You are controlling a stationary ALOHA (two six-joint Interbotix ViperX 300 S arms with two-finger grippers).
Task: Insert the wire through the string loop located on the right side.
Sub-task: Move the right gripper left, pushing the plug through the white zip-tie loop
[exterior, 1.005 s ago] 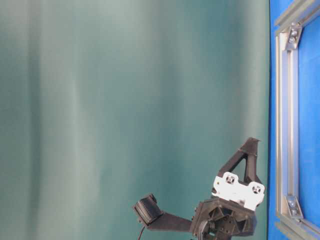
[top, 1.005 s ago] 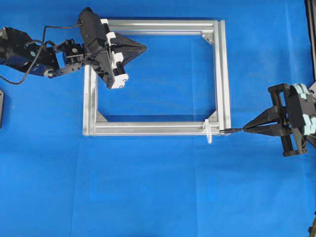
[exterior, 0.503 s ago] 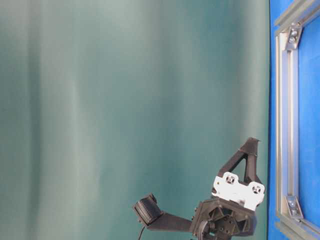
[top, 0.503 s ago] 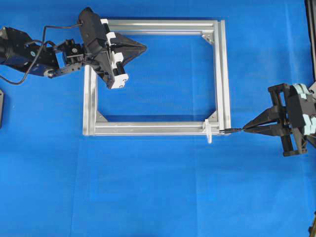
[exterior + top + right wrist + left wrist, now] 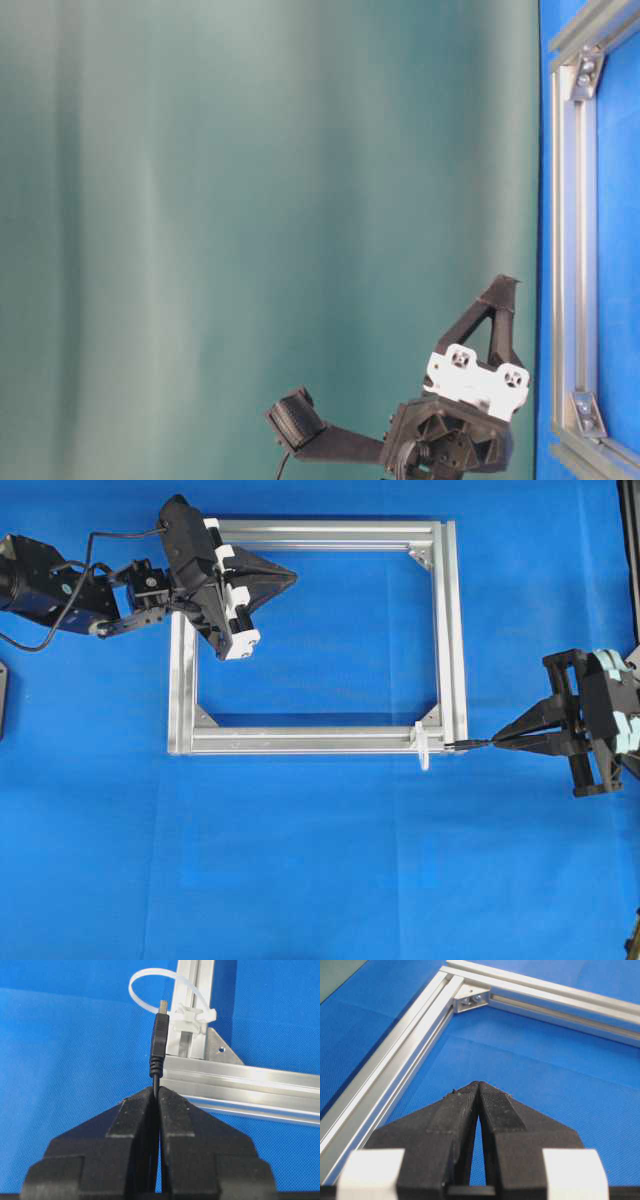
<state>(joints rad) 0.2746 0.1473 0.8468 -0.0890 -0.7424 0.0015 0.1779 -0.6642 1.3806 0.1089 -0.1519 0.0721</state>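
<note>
Nothing has moved since the earlier frames: both arms and the frame lie exactly as before. Reading from the left, you see the left gripper (image 5: 285, 577) above the upper left corner of the aluminium frame (image 5: 448, 630), its black, finely ribbed fingers (image 5: 495, 1110) pressed together at the tips and pinching nothing. Beneath it lies the blue woven cloth (image 5: 320, 860) that covers the table. The frame is a rectangle of grooved, brushed silver bars, joined at the inner corners by small triangular brackets (image 5: 470, 1001) with screw heads; you see only bare cloth inside it. At its lower right corner the string loop (image 5: 165, 995), a thin, glossy white strap bent into an arch and fastened at a small white head, stands beside the bar. Just short of that loop is the plug end of the wire (image 5: 160, 1035), a dark, moulded cylinder with ribbed strain relief and a small metal tip. On the right, the right gripper (image 5: 157, 1094) is clamped on the thin black wire just behind the plug, which points at the loop without having entered it.
</note>
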